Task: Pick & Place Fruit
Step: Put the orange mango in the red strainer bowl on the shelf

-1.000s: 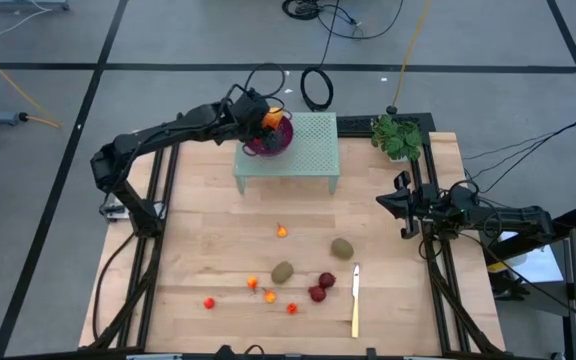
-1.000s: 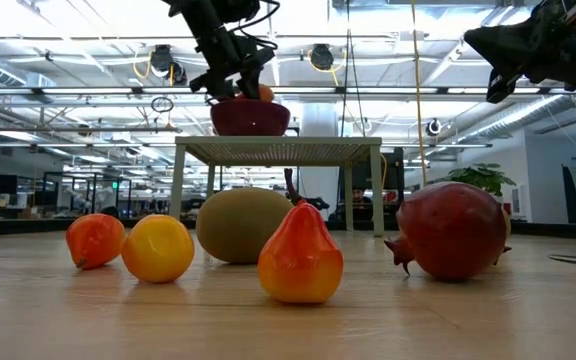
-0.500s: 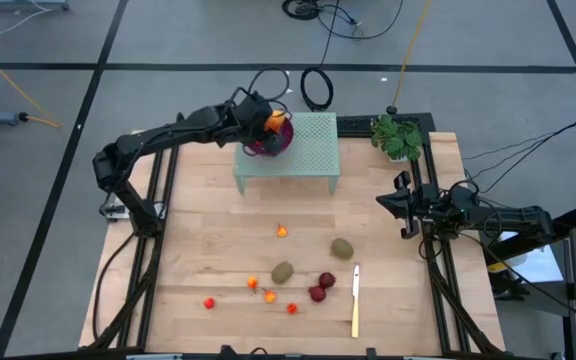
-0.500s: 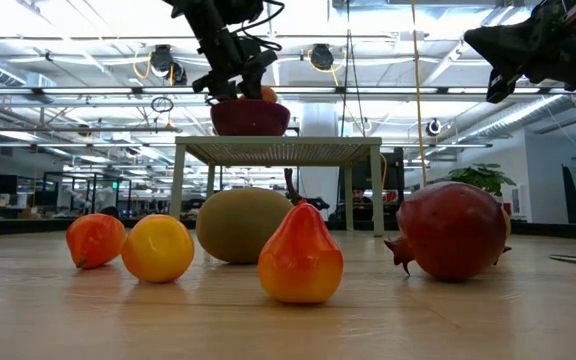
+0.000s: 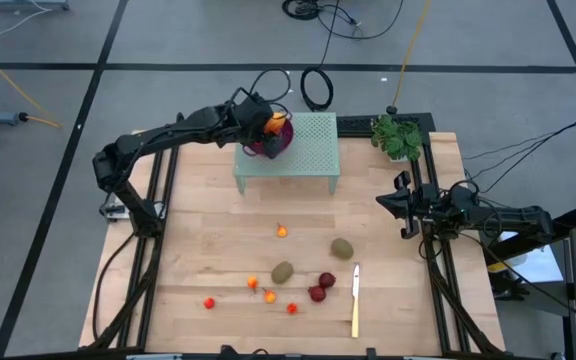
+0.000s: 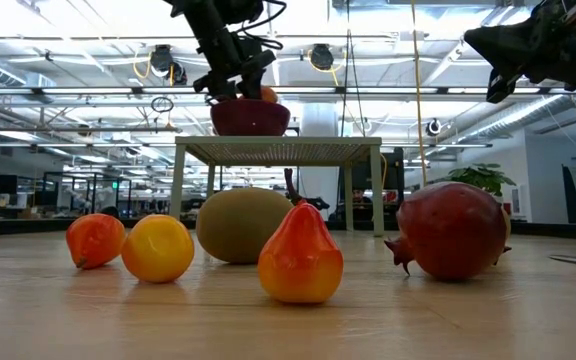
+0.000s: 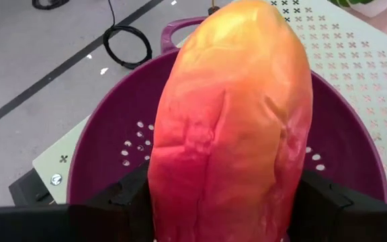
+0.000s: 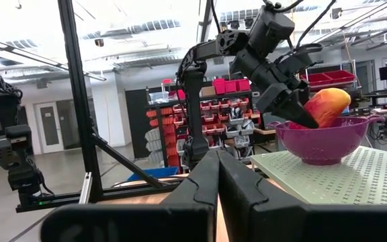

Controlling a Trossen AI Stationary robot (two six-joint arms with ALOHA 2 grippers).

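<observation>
Now L gripper (image 5: 265,123) holds fruit (image 7: 234,121) in bowl (image 7: 106,148).

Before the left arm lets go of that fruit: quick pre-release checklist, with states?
1. Left gripper part open around the elongated red-orange fruit: ok.
2. Fruit is over the purple bowl, tip inside the rim: ok.
3. Fruit resting on the bowl's bottom: cannot tell, contact is hidden.
4. Bowl sits flat on the green perforated stand, close to its left and back edges: ok.
5. Right gripper parked at the table's right edge, away from the bowl: ok.
6. Other fruit left on the table: not ok, kiwis, dark red ones and small orange balls remain.
</observation>
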